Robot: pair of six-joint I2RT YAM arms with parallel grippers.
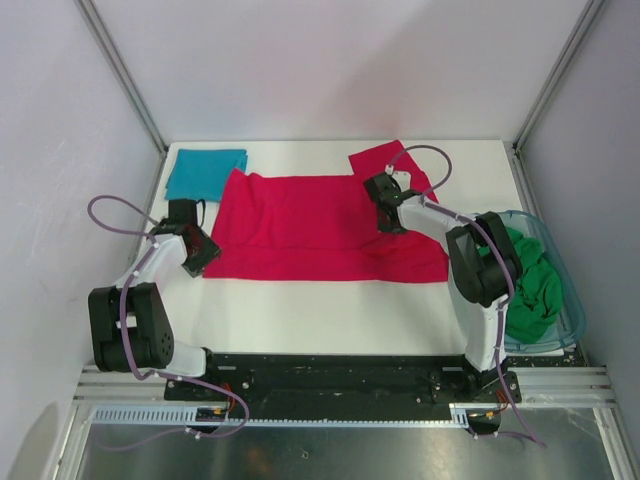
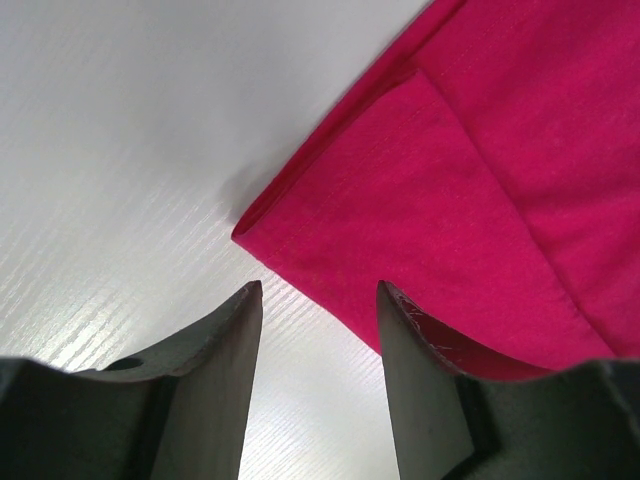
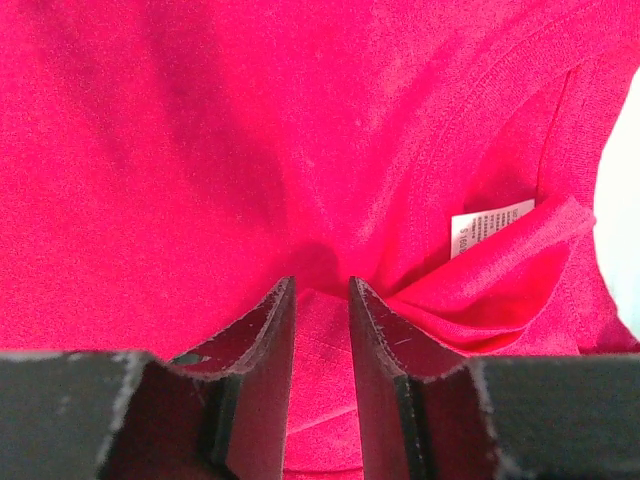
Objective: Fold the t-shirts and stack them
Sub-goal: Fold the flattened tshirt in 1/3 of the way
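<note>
1. three shirts show in the top view. the crimson shirt (image 1: pixel 320 225) lies spread flat on the table (image 1: pixel 330 300) between the two grippers. the teal shirt (image 1: pixel 205 172) sits folded just beyond the left gripper (image 1: pixel 200 255). the green shirt (image 1: pixel 530 285) is heaped in the tub (image 1: pixel 575 300) to the right of the right arm, which hides part of it.
2. left gripper (image 2: pixel 315 290): the jaws stand well apart and hold nothing, with bare table in the gap. a hemmed corner of the crimson shirt (image 2: pixel 460 200) lies just ahead of the fingertips. the right-hand finger covers part of that edge, and contact cannot be told.
3. right gripper (image 3: pixel 320 285): it is set down on the crimson shirt (image 3: pixel 200 150) near the collar. the jaws are narrowly apart, with crimson cloth in the slit and puckered toward the tips. whether the pads pinch it cannot be told.
4. in the top view the right gripper (image 1: pixel 385 215) and the left gripper mask their own fingertips. only the wrist views show the jaws.
5. the right wrist view alone shows a white label (image 3: pixel 490 228) ahead and to the right of the fingers. its print is too small to read.
6. the teal shirt, green shirt and tub appear in the top view only.
</note>
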